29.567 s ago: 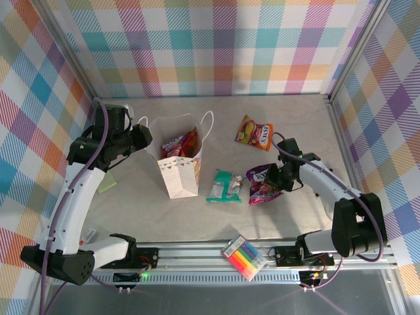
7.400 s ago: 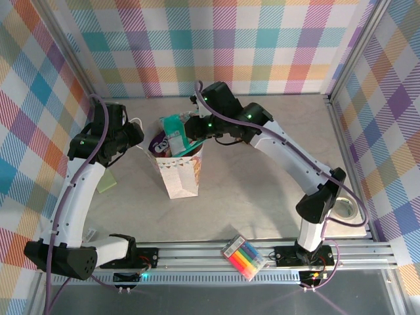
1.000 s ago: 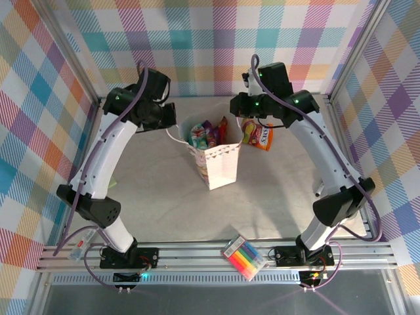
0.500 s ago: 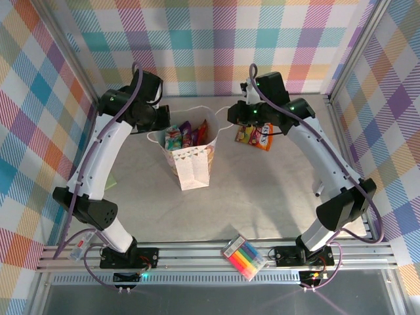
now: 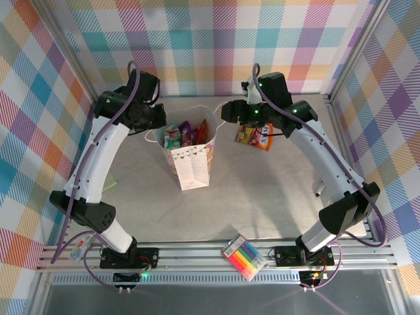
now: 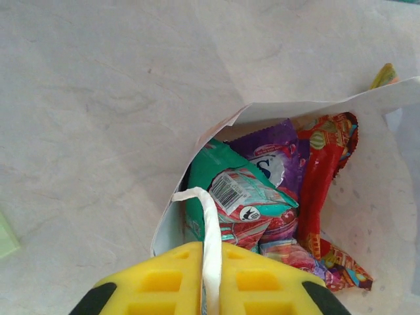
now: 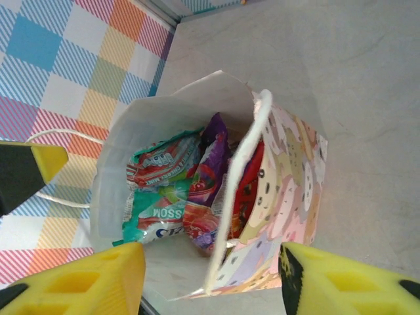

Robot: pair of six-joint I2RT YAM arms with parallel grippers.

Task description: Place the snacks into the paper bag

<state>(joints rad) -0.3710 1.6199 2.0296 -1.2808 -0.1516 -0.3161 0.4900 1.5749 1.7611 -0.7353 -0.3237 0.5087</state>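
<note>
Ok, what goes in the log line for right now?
paper bag: upright, snacks inside | orange packet: on table | left claw: shut on handle | right claw: open, near bag

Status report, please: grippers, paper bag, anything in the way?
Left gripper shut on rope handle. Right gripper open over paper bag. Teal packet, purple packet, red packet inside; orange packet on table, partly under right arm.

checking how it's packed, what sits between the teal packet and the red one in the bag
The purple packet lies between the teal packet and the red packet; the right wrist view shows it clearly.
</note>
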